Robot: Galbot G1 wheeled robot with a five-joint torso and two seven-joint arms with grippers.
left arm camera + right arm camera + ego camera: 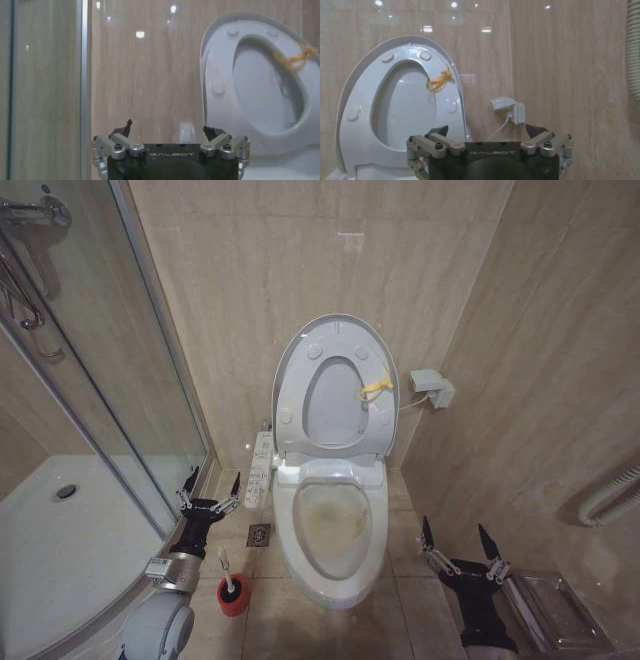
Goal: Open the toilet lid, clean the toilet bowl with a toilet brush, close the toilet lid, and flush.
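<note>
- Toilet lid: being held upright against the wall, seat ring raised with it.
- Toilet bowl: lying exposed, stained.
- Toilet brush: standing in red holder at 5 o'clock of left gripper, fingers spread wide, empty; handle is best being gripped high.
- Right gripper: fingers wide, being kept at 3 o'clock of bowl.

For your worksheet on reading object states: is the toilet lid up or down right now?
Up. The toilet lid stands raised against the wall with the seat ring, its underside bumpers facing out, leaving the stained toilet bowl exposed.
</note>
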